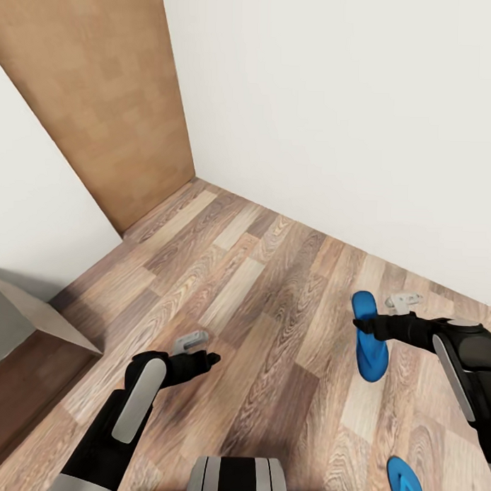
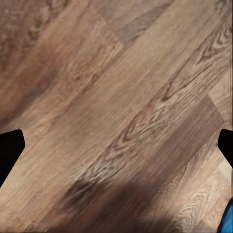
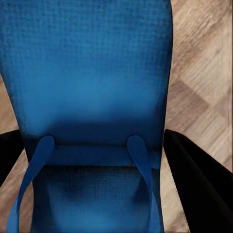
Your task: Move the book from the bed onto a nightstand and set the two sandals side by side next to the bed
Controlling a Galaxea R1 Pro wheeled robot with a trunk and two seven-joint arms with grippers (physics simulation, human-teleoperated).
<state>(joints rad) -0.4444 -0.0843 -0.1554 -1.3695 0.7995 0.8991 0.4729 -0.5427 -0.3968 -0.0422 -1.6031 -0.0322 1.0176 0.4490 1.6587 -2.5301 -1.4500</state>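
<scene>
A blue sandal (image 1: 370, 338) is held up off the wood-plank floor (image 1: 272, 289), near the white wall (image 1: 335, 100). In the right wrist view its sole (image 3: 92, 73) is finely pebbled foam, with two thin smooth straps (image 3: 138, 160) running down it. The right gripper (image 1: 362, 324) holds it, fingers (image 3: 194, 174) closed on either side of the sole. A second sandal (image 1: 406, 482) lies by the lower edge of the head view. The left gripper (image 1: 210, 358) hovers over bare grainy planks, fingers (image 2: 9, 150) wide apart.
</scene>
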